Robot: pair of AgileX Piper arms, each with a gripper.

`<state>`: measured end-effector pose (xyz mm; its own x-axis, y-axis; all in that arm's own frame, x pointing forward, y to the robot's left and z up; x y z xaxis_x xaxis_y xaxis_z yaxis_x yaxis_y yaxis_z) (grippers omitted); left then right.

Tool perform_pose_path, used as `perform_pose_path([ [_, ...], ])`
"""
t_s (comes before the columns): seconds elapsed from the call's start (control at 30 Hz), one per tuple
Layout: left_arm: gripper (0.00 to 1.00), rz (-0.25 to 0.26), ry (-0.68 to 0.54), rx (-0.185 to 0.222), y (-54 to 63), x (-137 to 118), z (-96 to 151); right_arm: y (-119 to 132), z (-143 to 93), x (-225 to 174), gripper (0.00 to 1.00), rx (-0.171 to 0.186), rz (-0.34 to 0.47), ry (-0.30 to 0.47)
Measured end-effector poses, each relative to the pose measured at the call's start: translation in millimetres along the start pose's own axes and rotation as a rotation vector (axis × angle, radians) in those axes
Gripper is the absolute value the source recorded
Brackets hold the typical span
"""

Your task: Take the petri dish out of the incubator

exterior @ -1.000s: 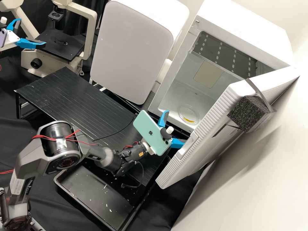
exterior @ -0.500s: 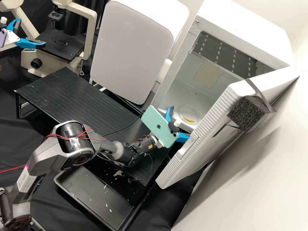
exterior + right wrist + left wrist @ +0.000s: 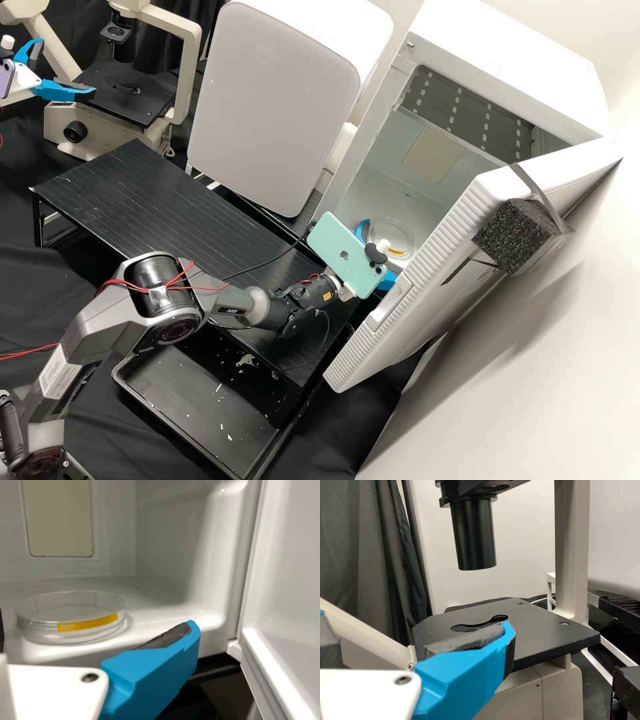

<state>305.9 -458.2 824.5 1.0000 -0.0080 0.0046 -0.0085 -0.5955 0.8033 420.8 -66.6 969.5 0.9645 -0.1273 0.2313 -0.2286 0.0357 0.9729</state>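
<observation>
Gaping at the incubator's front edge, the right pincer (image 3: pixel 379 250) is released, its two blue fingers (image 3: pixel 152 667) standing apart. Just past that edge, touching neither finger, lies the petri dish (image 3: pixel 393 238), flat on the incubator's floor near the front lip, with a yellow strip on its side facing the opening. A mint-green phone (image 3: pixel 343 250) is mounted behind the pincer, on the wrist. The incubator (image 3: pixel 507 50) stands with its door (image 3: pixel 410 307) swung wide, a black foam block (image 3: pixel 510 233) strapped to the door's outer face. Below the opening, the black platform (image 3: pixel 133 193) ends by one corner; beside its near long edge sits a black tray (image 3: pixel 180 387) flecked with pale scraps. Beyond the platform's far long edge rises a white, rounded box (image 3: pixel 273 107). Farther off, by the microscope's stage (image 3: pixel 123 97), the left pincer (image 3: pixel 69 65) also hangs released, fingers parted.
</observation>
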Motion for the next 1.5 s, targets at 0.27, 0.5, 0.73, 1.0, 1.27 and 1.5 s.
perform_pose_path([
  [0.27, 1.0, 0.0, 0.0, 0.0, 0.0, 0, 0, 1, 0, 8, 1.0, 0.011, -0.009, -0.001],
  [0.5, 1.0, 0.0, 0.0, 0.0, 0.0, 0, 0, 1, 1, 15, 1.0, 0.002, -0.012, 0.0],
  [0.73, 1.0, 0.0, 0.0, 0.0, 0.0, 0, 0, 2, 1, 16, 1.0, -0.007, -0.016, 0.004],
  [1.0, 1.0, 0.0, 0.0, 0.0, 0.0, 0, 0, 1, 0, 16, 0.0, -0.024, -0.027, 0.011],
  [1.27, 1.0, 0.0, 0.0, 0.0, 0.0, 0, 0, 0, 0, 16, 0.0, -0.025, -0.038, 0.017],
  [1.5, 1.0, 0.0, 0.0, 0.0, 0.0, 0, 0, -2, -1, 16, 0.0, -0.025, -0.054, 0.026],
])
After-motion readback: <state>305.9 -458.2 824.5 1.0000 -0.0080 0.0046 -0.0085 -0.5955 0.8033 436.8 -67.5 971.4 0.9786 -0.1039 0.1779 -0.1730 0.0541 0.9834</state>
